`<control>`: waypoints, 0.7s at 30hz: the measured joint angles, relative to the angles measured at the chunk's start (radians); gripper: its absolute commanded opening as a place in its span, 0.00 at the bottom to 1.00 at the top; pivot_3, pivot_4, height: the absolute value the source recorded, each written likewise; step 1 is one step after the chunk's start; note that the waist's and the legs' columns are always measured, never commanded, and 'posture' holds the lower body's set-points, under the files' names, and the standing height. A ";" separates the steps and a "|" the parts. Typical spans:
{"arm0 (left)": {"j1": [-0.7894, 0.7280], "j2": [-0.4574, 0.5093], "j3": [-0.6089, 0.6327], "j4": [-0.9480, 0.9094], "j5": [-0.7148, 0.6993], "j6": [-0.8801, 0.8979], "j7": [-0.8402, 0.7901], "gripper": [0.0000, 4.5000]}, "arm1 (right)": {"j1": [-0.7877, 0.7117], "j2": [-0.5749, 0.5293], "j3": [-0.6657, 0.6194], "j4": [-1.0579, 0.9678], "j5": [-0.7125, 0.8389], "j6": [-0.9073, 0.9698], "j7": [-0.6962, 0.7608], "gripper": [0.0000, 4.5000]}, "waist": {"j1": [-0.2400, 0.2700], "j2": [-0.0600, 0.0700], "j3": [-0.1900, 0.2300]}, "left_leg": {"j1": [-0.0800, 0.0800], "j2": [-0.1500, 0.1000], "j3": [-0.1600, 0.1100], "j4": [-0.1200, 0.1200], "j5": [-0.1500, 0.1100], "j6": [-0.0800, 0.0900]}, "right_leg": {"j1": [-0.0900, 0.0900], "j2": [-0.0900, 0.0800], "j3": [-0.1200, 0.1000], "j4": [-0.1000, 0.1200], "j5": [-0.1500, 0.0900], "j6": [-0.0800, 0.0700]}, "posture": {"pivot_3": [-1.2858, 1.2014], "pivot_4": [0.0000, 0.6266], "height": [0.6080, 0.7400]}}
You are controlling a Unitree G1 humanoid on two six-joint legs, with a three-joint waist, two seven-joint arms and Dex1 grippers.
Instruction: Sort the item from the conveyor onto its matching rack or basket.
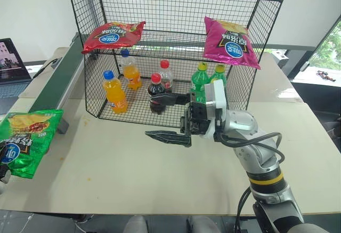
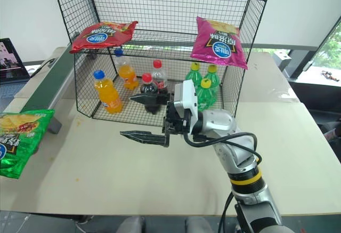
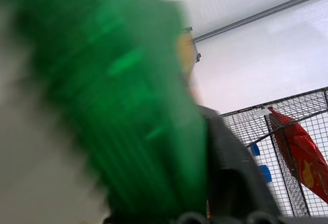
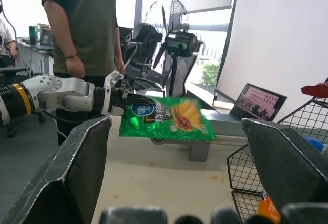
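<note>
Biggest risk I see is the tall black wire-mesh rack (image 1: 176, 46): the bag tier already carries a red crisp bag (image 1: 113, 34) and a magenta crisp bag (image 1: 230, 42), so a careless entry could knock one off or snag on the grid. Next, the shiny green crisp bag (image 4: 166, 118) hangs in the air over the table's left part, near the end of the dark-green conveyor belt (image 1: 63, 75), pinched at one edge by my clamped left gripper (image 4: 134, 99), so a fast swing could peel it loose. My right gripper (image 1: 169, 119) holds nothing, jaws spread wide in front of the wire basket (image 1: 160, 91), and it sits in the left arm's likely path.
</note>
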 measured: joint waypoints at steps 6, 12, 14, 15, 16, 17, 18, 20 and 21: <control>-0.006 0.024 -0.003 -0.112 -0.069 0.019 0.064 0.01 | 0.015 -0.014 -0.009 -0.003 -0.010 -0.006 -0.031 1.00 | 0.002 -0.001 0.001 | 0.000 0.000 0.000 0.000 0.000 0.000 | 0.000 0.000 0.000 0.000 0.000 0.000 | 0.52 0.24 1.00; -0.176 0.016 -0.097 -0.400 -0.136 0.081 0.119 0.01 | 0.056 -0.050 -0.088 -0.036 -0.040 -0.005 -0.153 1.00 | 0.017 -0.004 0.002 | -0.001 0.000 -0.001 -0.001 0.003 -0.005 | 0.001 -0.001 0.000 -0.004 0.001 0.001 | 0.52 0.24 1.00; -0.209 -0.010 -0.167 -0.476 -0.141 0.081 0.134 0.01 | 0.080 -0.069 -0.126 -0.062 -0.047 -0.002 -0.198 1.00 | 0.019 -0.002 0.002 | -0.001 0.000 -0.001 -0.003 0.003 -0.005 | 0.002 -0.001 0.000 -0.008 0.002 0.002 | 0.52 0.24 1.00; -0.219 -0.019 -0.204 -0.501 -0.142 0.080 0.142 0.01 | 0.089 -0.076 -0.138 -0.069 -0.051 0.001 -0.219 1.00 | 0.019 -0.001 0.002 | -0.001 0.000 -0.001 -0.004 0.003 -0.006 | 0.002 -0.001 0.000 -0.008 0.002 0.002 | 0.52 0.24 1.00; -0.251 -0.042 -0.251 -0.526 -0.142 0.074 0.157 0.01 | 0.102 -0.085 -0.155 -0.080 -0.058 0.003 -0.242 1.00 | 0.021 -0.001 0.002 | -0.001 0.000 -0.001 -0.005 0.003 -0.005 | 0.001 -0.001 0.000 -0.008 0.002 0.002 | 0.52 0.24 1.00; -0.297 -0.064 -0.303 -0.549 -0.143 0.061 0.173 0.01 | 0.113 -0.090 -0.167 -0.093 -0.063 0.009 -0.268 1.00 | 0.023 -0.001 0.002 | -0.001 0.000 -0.001 -0.005 0.003 -0.005 | 0.001 -0.001 0.000 -0.008 0.002 0.002 | 0.52 0.24 1.00; -0.356 -0.080 -0.358 -0.557 -0.143 0.052 0.189 0.01 | 0.121 -0.093 -0.177 -0.108 -0.074 0.013 -0.292 1.00 | 0.027 -0.001 0.002 | -0.002 0.000 -0.001 -0.005 0.003 -0.005 | 0.001 -0.001 0.000 -0.008 0.002 0.002 | 0.52 0.24 1.00; -0.499 -0.113 -0.460 -0.565 -0.144 0.037 0.221 0.01 | 0.128 -0.091 -0.189 -0.146 -0.084 0.018 -0.341 1.00 | 0.031 -0.001 0.002 | -0.003 -0.001 -0.002 -0.004 0.004 -0.006 | 0.002 -0.001 0.000 -0.009 0.003 0.002 | 0.52 0.24 1.00; -0.584 -0.134 -0.510 -0.554 -0.145 0.040 0.231 0.01 | 0.132 -0.089 -0.195 -0.169 -0.093 0.018 -0.368 1.00 | 0.033 -0.001 0.002 | -0.004 -0.001 -0.002 -0.003 0.004 -0.006 | 0.002 -0.001 0.000 -0.010 0.004 0.003 | 0.52 0.24 1.00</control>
